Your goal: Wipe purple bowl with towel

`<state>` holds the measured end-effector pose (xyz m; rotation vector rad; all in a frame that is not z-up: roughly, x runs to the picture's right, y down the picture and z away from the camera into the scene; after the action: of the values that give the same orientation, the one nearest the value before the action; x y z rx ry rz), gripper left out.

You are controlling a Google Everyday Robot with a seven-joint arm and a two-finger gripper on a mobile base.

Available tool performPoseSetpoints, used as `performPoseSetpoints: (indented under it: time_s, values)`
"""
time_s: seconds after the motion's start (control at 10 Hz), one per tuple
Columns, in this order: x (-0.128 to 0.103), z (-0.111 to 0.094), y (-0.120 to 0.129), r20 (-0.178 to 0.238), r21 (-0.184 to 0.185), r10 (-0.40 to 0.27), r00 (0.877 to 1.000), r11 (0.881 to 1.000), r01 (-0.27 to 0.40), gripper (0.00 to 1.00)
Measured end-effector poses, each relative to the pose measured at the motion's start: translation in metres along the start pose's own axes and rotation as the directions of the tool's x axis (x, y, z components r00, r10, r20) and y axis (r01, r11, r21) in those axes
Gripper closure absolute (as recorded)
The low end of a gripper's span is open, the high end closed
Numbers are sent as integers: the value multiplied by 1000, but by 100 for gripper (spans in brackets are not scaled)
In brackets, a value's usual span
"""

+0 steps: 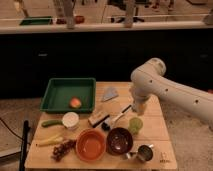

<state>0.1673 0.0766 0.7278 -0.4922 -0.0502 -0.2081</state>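
The purple bowl (120,141) sits near the front edge of the wooden table (156,129), right of the orange bowl (91,145). The towel (110,93) lies folded in a triangle at the back of the table, right of the green tray. My white arm reaches in from the right with its elbow high. My gripper (138,107) hangs down over the right middle of the table, right of the towel and behind the purple bowl. It touches neither.
The green tray (57,95) holds a round fruit (75,102). A brush (114,120), a block sponge (98,118), a green cup (135,124), a metal cup (145,152), a white cup (70,120), a cucumber (50,122), a banana (50,141) and grapes (62,149) crowd the table.
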Motion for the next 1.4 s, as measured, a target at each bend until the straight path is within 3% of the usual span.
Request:
performPoseSetpoints:
  time_s: [0.2, 0.5, 0.9, 1.2, 1.4]
  values:
    - [1, 5, -6, -3, -2, -19, 1000, 1000, 19, 20]
    - [-27, 16, -25, 6, 8, -39, 999, 999, 39, 20]
    - [-28, 25, -33, 8, 9, -55, 998, 998, 55, 20]
    - [-49, 35, -48, 14, 13, -71, 997, 997, 71, 20]
    - [-50, 41, -53, 17, 12, -75, 997, 997, 75, 20]
